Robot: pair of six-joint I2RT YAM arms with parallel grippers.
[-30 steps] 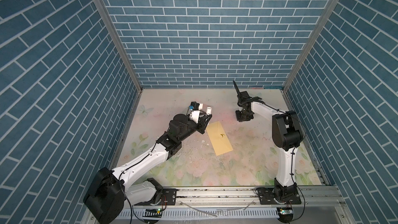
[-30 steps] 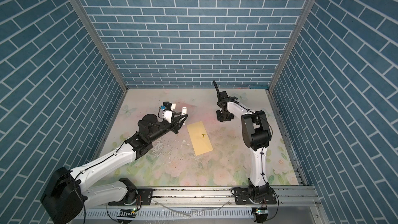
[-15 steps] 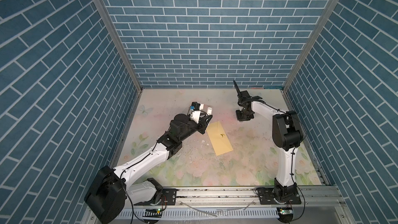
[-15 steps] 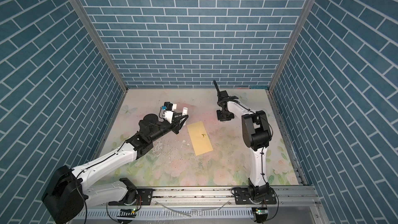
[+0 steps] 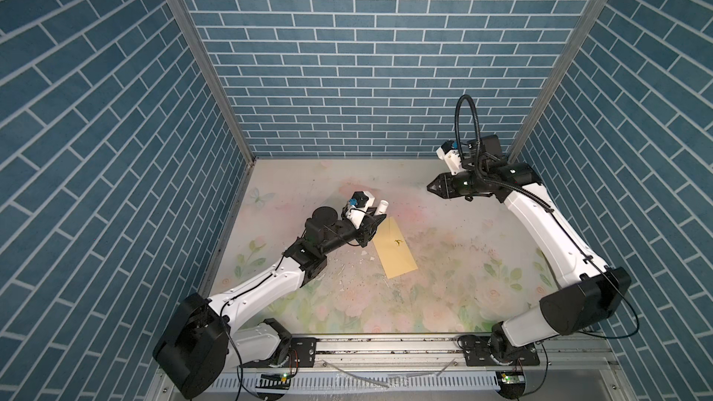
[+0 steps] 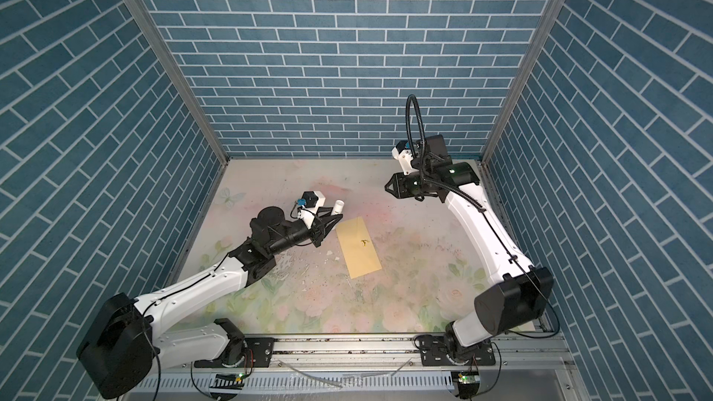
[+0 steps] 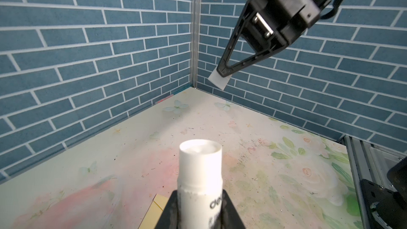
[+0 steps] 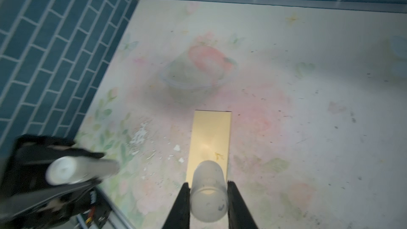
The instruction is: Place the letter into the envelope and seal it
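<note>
L hand (image 5: 376, 222) clamps uncapped glue stick (image 5: 381, 208) just beside envelope (image 5: 396, 250)'s far end, nearer arm; envelope's long axis runs frontward. R hand (image 5: 430, 188), gripping cap (image 8: 208, 191), hangs well beyond.

We can read just 1 bit of txt: dark letters "de", w/ the rest cut off, on the side of the white glue stick (image 7: 199, 172) in the left wrist view. The envelope (image 5: 397, 260) has a small dark squiggle, no word we can read.
</note>
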